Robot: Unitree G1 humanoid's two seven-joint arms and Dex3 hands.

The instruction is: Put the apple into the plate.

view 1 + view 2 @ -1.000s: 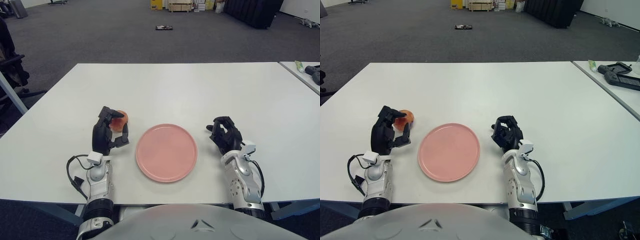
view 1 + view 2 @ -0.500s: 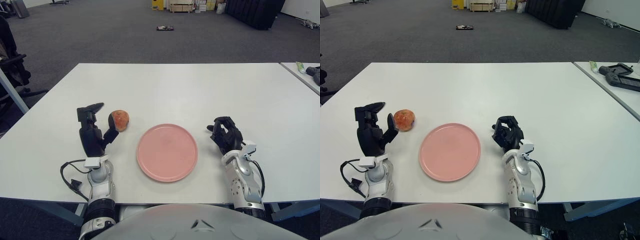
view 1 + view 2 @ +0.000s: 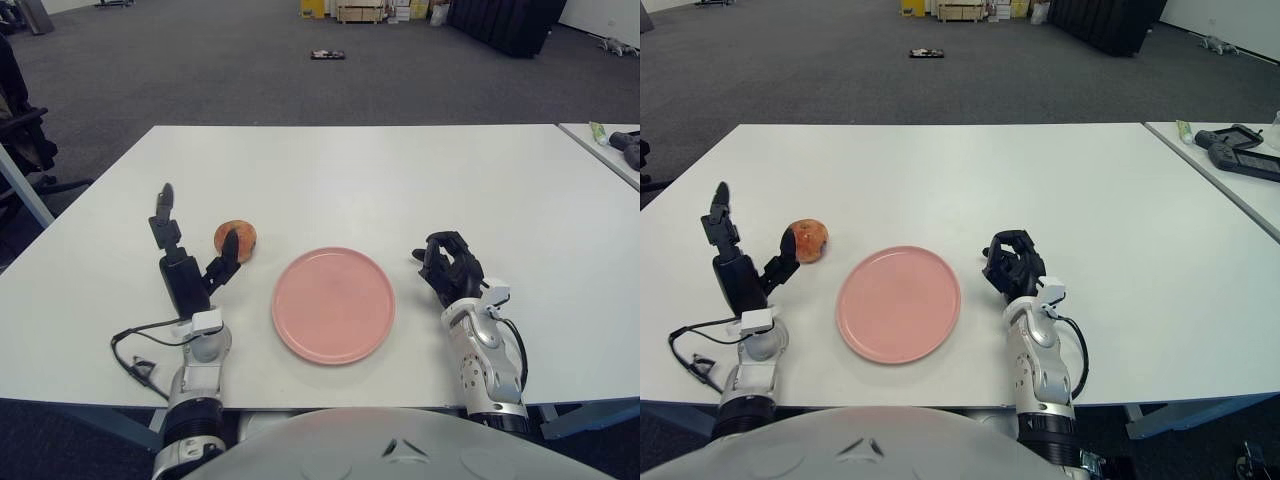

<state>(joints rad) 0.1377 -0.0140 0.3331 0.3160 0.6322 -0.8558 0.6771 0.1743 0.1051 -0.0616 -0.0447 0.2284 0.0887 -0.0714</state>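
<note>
A reddish apple rests on the white table, left of an empty pink plate. My left hand stands upright just left of the apple with its fingers spread wide; its thumb is in the air, clear of the apple, and it holds nothing. My right hand sits with curled fingers on the table, right of the plate, holding nothing.
A second table's corner at the far right carries dark devices. A black chair stands off the left edge. A cable loops beside my left forearm. Grey carpet floor lies beyond.
My left hand let go of the apple, opened its fingers wide and drew back to the left. The apple stays on the table. The right hand has not moved.
</note>
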